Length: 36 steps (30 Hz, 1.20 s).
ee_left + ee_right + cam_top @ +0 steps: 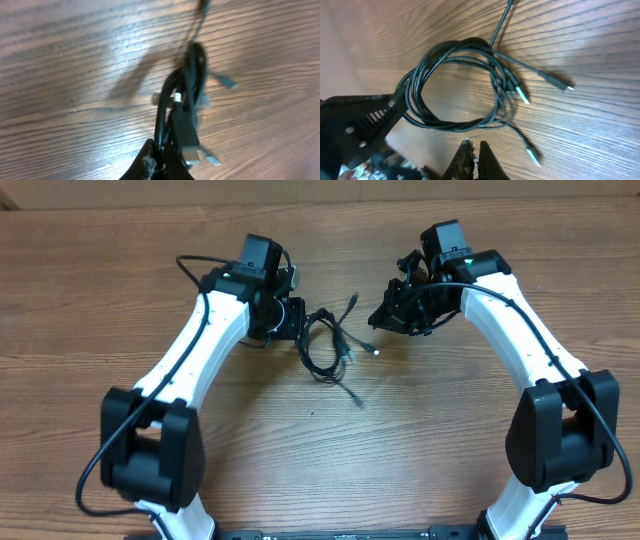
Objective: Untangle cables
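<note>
The cables (322, 345) are thin black cords in a loose coil at mid-table, with silver-tipped plugs sticking out to the right. My left gripper (287, 320) is at the coil's left edge. In the left wrist view its fingers (161, 159) are shut on several strands of the cables (192, 75), next to a USB plug (189, 149). My right gripper (386, 317) hovers just right of the coil. In the right wrist view its fingers (475, 150) are shut and empty, just short of the cables (455, 85), not touching them.
The table is bare wood (450, 440). The left gripper's black body (357, 125) fills the lower left of the right wrist view, close to the coil. Loose plug ends (565, 86) trail to the right. Thick black arm wires run along both arms.
</note>
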Available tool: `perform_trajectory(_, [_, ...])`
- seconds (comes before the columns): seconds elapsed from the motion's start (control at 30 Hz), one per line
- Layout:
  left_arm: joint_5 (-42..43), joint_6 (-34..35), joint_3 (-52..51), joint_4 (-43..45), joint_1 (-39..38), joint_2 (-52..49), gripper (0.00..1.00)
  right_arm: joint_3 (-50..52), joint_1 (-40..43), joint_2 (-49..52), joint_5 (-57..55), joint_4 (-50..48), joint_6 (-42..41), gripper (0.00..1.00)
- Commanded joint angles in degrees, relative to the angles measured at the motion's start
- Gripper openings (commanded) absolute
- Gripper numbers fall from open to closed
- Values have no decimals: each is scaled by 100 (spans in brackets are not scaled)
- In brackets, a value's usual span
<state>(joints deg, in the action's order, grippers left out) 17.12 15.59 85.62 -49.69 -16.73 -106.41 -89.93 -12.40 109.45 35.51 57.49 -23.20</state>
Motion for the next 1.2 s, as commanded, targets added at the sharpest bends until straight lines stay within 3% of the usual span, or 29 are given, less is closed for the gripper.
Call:
perform_trajectory(0.0, [87, -175, 4, 17, 17, 214, 9, -13, 223, -175, 758, -9, 470, 4])
perform_trajectory(0.17, [175, -216, -2, 22, -81, 212, 13, -13, 391, -175, 848, 122, 575, 4])
perform_trajectory(0.3, [155, -278, -2, 20, -175, 205, 28, -13, 391, -175, 785, 162, 599, 4])
perform_trajectory(0.6, [70, -278, -9, 17, -328, 170, 48, -13, 389, -175, 398, 313, 595, 5])
perform_trajectory(0.83, [70, -920, -9, 17, -334, 170, 66, -13, 391, -175, 245, 332, 595, 21])
perform_trajectory(0.9, [70, -1073, -9, 20, -334, 170, 71, -13, 391, -175, 136, 343, 595, 30])
perform_trajectory(1.17, [68, -1309, -9, 24, -334, 170, 91, -13, 391, -175, -350, 507, 566, 50])
